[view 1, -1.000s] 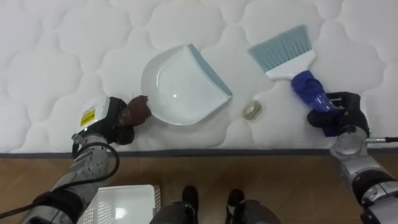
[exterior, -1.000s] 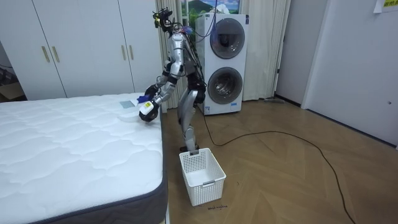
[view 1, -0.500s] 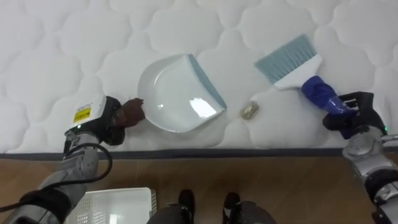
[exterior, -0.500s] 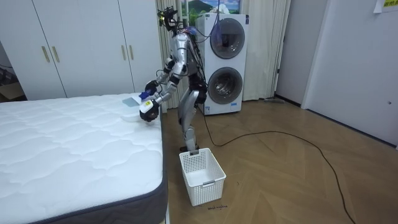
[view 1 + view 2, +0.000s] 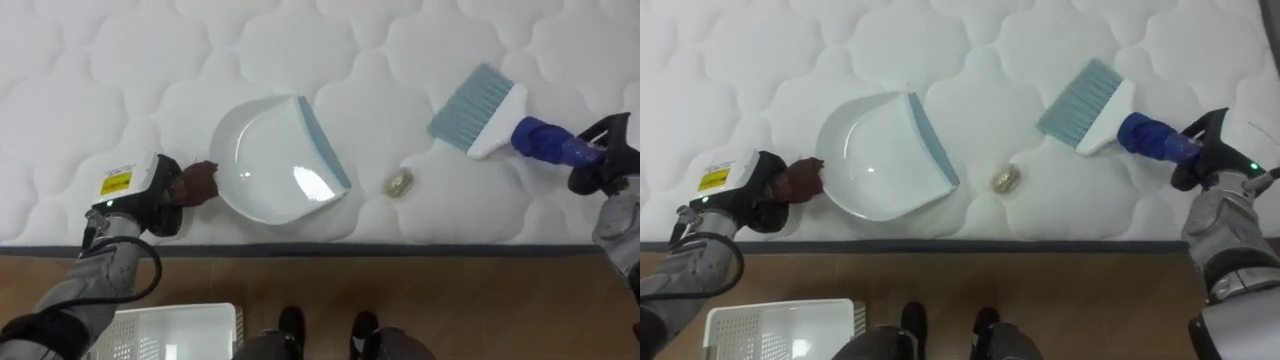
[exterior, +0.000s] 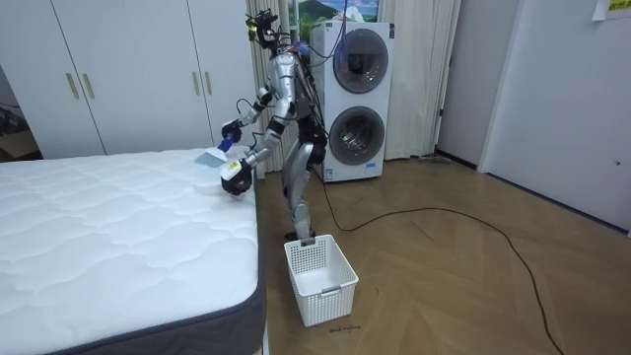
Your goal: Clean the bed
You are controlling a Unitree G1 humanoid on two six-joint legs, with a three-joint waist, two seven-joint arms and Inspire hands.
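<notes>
Seen from above through the robot's head camera, a white quilted mattress [image 5: 100,70] took up the upper part of the scene. Its dark edge ran along a strip of wooden floor [image 5: 480,300]. The robot's left hand [image 5: 150,195] sat near that edge, its fingers curled round the brown handle of a white dustpan [image 5: 265,160]. The dustpan lay flat on the mattress with its grey-blue lip turned toward the robot's right. Near that lip, but not touching it, lay a small pale crumpled scrap [image 5: 400,182]. Farther right, the right hand [image 5: 600,165] was clamped on the blue handle of a brush [image 5: 478,108]. The brush's white head and pale blue bristles pointed up and to the left, apart from the scrap, and it was not possible to tell whether the bristles touched the mattress. A white plastic basket [image 5: 175,330] stood on the floor at the lower left. In the room view, the robot stood upright at the side of the bed near its corner, with the basket by its feet. Two stacked washing machines [image 6: 355,99] stood behind it, and white wardrobe doors [image 6: 128,69] lined the back wall.
</notes>
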